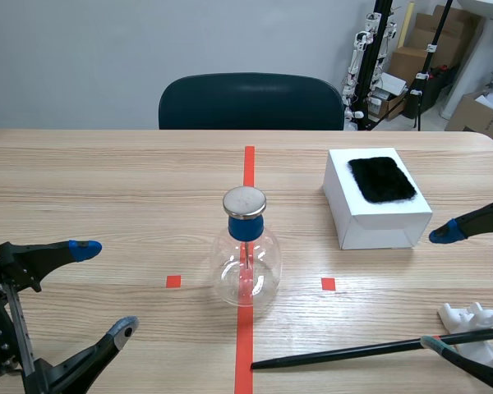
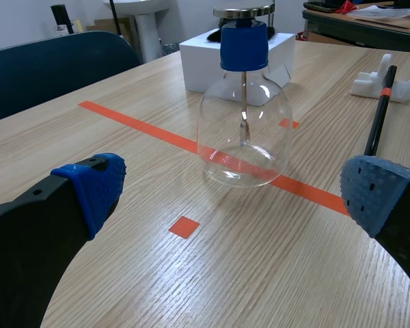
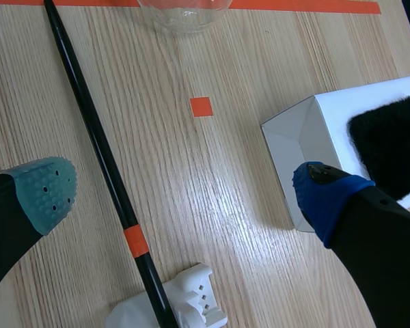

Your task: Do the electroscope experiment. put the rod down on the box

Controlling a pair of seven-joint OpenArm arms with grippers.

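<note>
Right wrist view: the right gripper (image 3: 184, 191) hangs released, fingers wide apart, above the tabletop (image 3: 225, 225). The black rod (image 3: 102, 157) lies flat on the tabletop beside its teal-padded finger, one end on a white stand (image 3: 195, 304). The white box (image 3: 294, 137), topped with a black pad (image 3: 389, 143), sits by the other finger.

Wide gap of table (image 1: 304, 238) between glass flask (image 1: 245, 267) and white box (image 1: 376, 231), white stand (image 1: 468, 316) under the rod (image 1: 353, 353)

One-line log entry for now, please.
rod: end on white stand, ungripped | box: no rod | left gripper: open | right gripper: open over rod
</note>
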